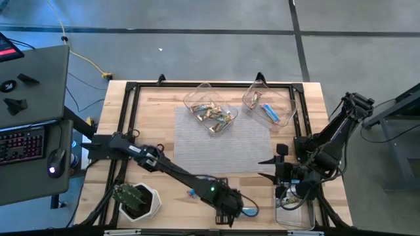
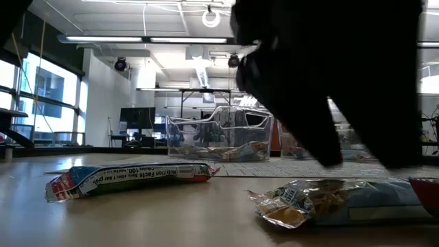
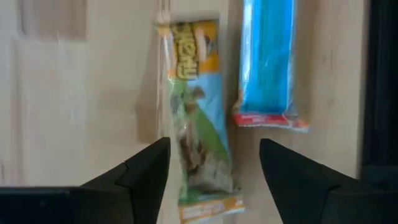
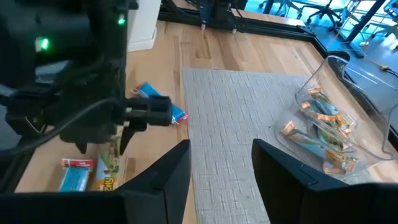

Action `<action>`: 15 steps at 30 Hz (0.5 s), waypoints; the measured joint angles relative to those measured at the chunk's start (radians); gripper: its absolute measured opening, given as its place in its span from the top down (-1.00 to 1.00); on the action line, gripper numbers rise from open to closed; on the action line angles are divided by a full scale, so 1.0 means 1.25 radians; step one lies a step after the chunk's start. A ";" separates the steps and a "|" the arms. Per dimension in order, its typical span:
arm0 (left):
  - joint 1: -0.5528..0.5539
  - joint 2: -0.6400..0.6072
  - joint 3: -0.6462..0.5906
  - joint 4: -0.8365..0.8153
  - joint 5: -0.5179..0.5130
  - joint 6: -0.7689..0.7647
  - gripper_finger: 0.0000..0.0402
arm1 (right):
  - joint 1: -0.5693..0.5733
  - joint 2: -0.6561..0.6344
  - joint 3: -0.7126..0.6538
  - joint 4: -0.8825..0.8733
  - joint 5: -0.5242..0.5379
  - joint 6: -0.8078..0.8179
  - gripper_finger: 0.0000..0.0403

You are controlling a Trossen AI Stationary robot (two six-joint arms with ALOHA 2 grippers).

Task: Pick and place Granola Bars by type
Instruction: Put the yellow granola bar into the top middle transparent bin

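Wooden tabletop, granola bar (image 3: 200, 118) between left jaws

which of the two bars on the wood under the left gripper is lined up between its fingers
The green-and-yellow granola bar sits between the open left gripper's fingers. The bright blue bar beside it lies off to one side, outside them.

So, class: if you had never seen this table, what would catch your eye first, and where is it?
Probably the left gripper, open and poised over a green-and-yellow granola bar on the table's near edge, a blue bar lying beside it. Next, the two clear bins at the far side of the grey mat, already holding sorted bars. The right gripper waits open at the mat's right edge.
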 joint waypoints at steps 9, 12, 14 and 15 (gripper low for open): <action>-0.008 0.031 0.001 -0.026 -0.064 -0.073 -0.24 | 0.000 0.000 0.000 -0.002 -0.058 -0.002 0.24; -0.008 0.040 0.003 -0.031 -0.042 -0.075 -0.24 | 0.001 0.000 0.000 0.000 -0.089 0.000 0.24; -0.009 0.043 0.005 -0.033 -0.040 -0.075 -0.24 | 0.001 0.000 0.000 0.000 -0.109 -0.004 0.24; -0.009 0.044 0.005 -0.035 -0.039 -0.075 -0.22 | 0.001 0.000 0.000 0.000 -0.118 -0.007 0.24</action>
